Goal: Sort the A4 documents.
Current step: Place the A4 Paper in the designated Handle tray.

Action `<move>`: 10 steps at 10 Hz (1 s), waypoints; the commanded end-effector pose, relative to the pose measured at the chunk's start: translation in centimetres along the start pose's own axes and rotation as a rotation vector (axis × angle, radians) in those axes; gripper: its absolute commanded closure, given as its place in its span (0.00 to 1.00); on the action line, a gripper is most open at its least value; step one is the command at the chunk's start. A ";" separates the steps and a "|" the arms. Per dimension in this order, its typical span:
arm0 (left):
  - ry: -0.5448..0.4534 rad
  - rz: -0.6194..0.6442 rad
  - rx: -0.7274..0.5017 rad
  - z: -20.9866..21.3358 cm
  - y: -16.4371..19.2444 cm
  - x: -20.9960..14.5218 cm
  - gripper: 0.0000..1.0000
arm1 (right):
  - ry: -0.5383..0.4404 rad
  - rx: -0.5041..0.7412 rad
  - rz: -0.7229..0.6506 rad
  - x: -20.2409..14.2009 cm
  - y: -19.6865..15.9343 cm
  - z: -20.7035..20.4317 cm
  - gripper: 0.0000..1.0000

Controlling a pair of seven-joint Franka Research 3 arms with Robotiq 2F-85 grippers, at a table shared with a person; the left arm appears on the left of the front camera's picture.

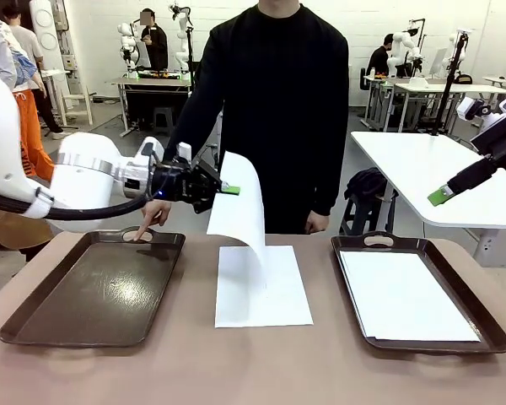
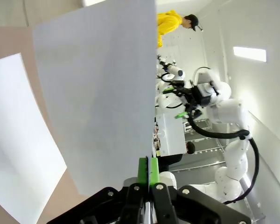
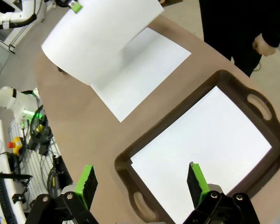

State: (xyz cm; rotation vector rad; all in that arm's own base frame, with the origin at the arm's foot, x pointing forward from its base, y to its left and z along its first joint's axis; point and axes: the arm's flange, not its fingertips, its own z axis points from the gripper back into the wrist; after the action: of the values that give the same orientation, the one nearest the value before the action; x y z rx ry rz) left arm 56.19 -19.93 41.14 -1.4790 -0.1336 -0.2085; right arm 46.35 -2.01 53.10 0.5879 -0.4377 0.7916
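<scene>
My left gripper is shut on the edge of one white A4 sheet, which hangs curled above the table's middle. Below it, more white A4 sheets lie flat on the table between the two trays. The lifted sheet also appears at the top of the right wrist view. My right gripper stands open in the air over the right tray, holding nothing. That tray holds white sheets.
The left dark brown tray has nothing in it. The person stands at the far side, and one hand points a finger down at that tray's far handle. The other hand hangs by the table's far edge.
</scene>
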 end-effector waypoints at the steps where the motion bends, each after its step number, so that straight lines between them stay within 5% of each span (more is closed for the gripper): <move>1: -0.116 -0.100 0.131 3.6 -3.5 -3.9 0.99 | -0.004 -0.004 0.000 0.1 0.0 -0.1 0.00; 3: -0.080 -0.076 0.113 6.2 -4.5 -6.9 0.99 | -0.004 -0.004 0.000 0.1 0.0 -0.1 0.00; 6: 0.127 -0.092 0.365 9.7 -3.7 -8.9 0.99 | -0.004 -0.004 0.000 0.1 0.0 -0.1 0.00; 10: 0.193 -0.091 0.517 13.8 -3.0 -8.7 0.99 | -0.004 -0.004 0.000 0.1 0.0 -0.1 0.00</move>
State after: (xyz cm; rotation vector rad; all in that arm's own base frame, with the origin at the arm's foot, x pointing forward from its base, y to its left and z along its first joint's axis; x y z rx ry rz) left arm 46.83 -6.68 42.74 -0.9460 -0.1011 -0.3673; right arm 46.36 -2.02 53.12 0.5876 -0.4380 0.7915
